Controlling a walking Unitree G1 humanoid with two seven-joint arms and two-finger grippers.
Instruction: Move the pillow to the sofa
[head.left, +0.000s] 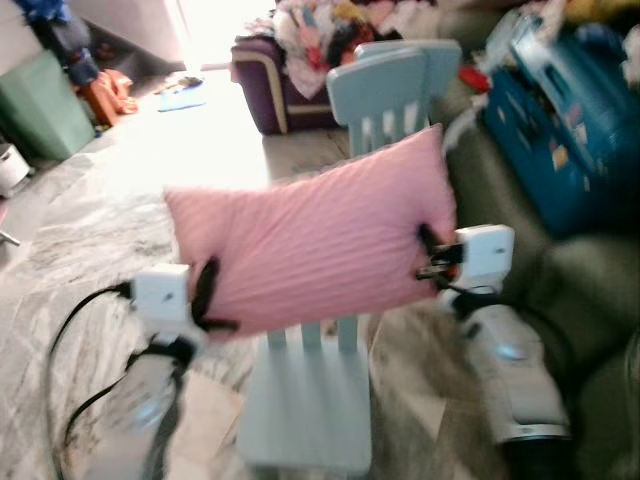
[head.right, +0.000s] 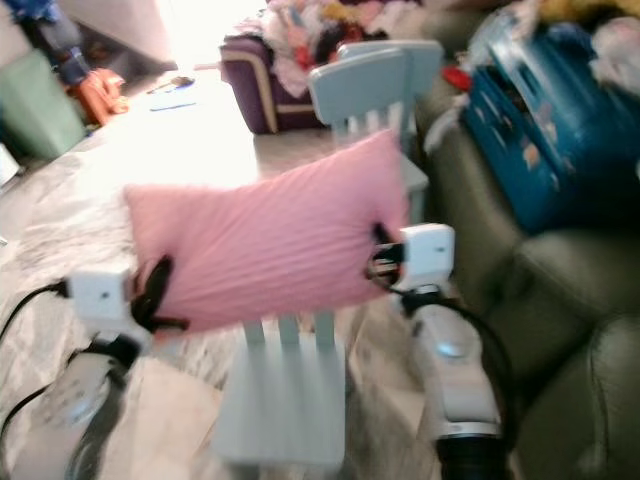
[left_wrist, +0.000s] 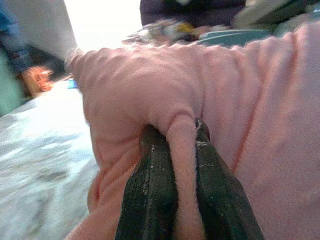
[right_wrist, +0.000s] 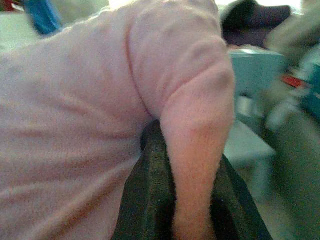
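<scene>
Both claws pinch the pink pillow (head.left: 315, 235), left gripper (head.left: 205, 300) and right gripper (head.left: 432, 255) on its ends, with the sofa (head.left: 575, 300) at three o'clock, nearer the right arm.

One pink ribbed fabric pillow (head.left: 310, 245). Three pale blue wooden slat-backed chairs (head.left: 310, 400) (head.left: 385, 85). Two black-fingered grippers (head.left: 205, 300) (head.left: 432, 255). One olive-green upholstered sofa (head.left: 590, 300). One blue suitcase (head.left: 560, 130).

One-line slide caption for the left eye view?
Both grippers, left and right, pinch a pink striped fabric pillow above a pale blue wooden chair.
</scene>
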